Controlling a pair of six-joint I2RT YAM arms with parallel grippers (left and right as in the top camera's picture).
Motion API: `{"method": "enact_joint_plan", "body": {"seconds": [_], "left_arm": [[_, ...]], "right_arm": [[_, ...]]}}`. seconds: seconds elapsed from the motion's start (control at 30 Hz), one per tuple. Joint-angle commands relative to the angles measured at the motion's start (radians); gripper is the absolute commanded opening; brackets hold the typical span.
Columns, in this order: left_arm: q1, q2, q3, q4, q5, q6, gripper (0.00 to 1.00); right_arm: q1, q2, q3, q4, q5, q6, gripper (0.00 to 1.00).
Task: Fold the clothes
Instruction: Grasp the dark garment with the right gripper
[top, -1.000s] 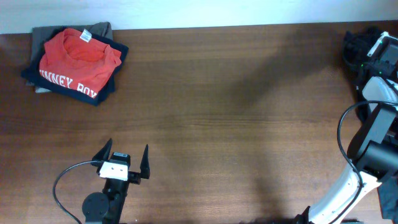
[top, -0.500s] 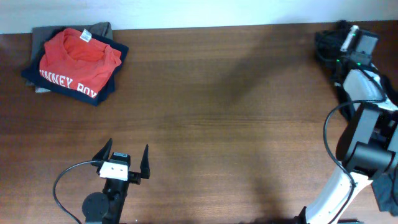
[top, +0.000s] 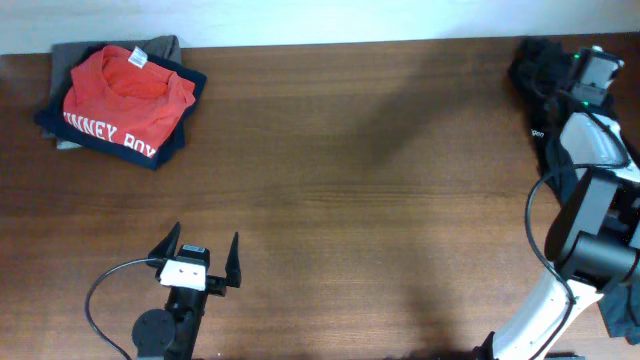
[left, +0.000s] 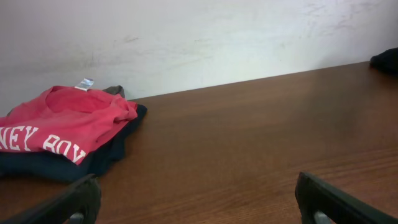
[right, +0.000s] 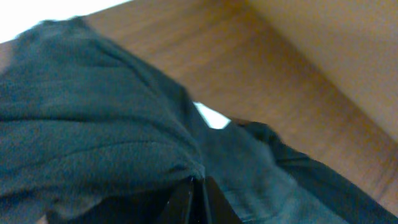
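Table: a brown wooden top (top: 350, 180) is seen from above, backed by a pale wall (left: 205, 37).
Dark garment: a charcoal cloth (top: 528, 62) is bunched at the far right corner of the table; any lettering on it cannot be made out.
Right gripper: the right gripper (right: 198, 198) is clenched on the dark garment, whose fabric (right: 93, 124) is gathered into creases where the two fingertips meet. Part of the cloth is lifted off the wood in the wrist view.
Right arm: it is stretched from the near right edge up to that far corner.
Left gripper: the left gripper (top: 205, 238) is released, with its fingers (left: 68, 202) spread wide and nothing between them; it is held above bare wood near the front left.
Folded stack: a red shirt (top: 125, 95) with white lettering is laid on a navy garment (top: 190, 88), with a grey garment (top: 160, 47) beneath, at the far left corner.
Separation: the stack and the dark garment are kept well apart, at opposite ends of the table.
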Motion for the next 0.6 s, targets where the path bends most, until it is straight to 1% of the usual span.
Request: {"method": "enact_joint_plan", "body": {"seconds": [0.0, 0.07, 0.13, 0.17, 0.23, 0.3, 0.37, 0.57], "left_arm": [[0.006, -0.007, -0.006, -0.003, -0.007, 0.016, 0.99], [0.006, -0.006, -0.006, -0.003, -0.007, 0.016, 0.99], [0.006, -0.007, -0.006, -0.002, -0.007, 0.016, 0.99], [0.006, -0.007, -0.006, -0.003, -0.007, 0.016, 0.99], [0.006, -0.007, -0.006, -0.002, -0.007, 0.016, 0.99], [0.006, -0.007, -0.006, -0.003, -0.007, 0.016, 0.99], [0.006, -0.007, -0.006, -0.003, -0.007, 0.016, 0.99], [0.006, -0.007, -0.006, -0.003, -0.007, 0.016, 1.0]], "right_arm": [[-0.046, -0.052, 0.022, -0.004, 0.002, 0.003, 0.09], [-0.057, -0.052, 0.022, -0.003, -0.085, -0.014, 0.15], [-0.057, -0.052, 0.022, -0.002, -0.173, -0.014, 0.27], [-0.056, -0.052, 0.022, -0.002, -0.232, -0.014, 0.29], [-0.053, -0.052, 0.021, -0.002, -0.316, -0.014, 0.29], [-0.05, -0.052, 0.021, -0.001, -0.372, -0.014, 0.34], [-0.048, -0.052, 0.022, -0.001, -0.383, -0.014, 0.36], [-0.05, -0.052, 0.021, -0.003, -0.382, -0.015, 0.37]]}}
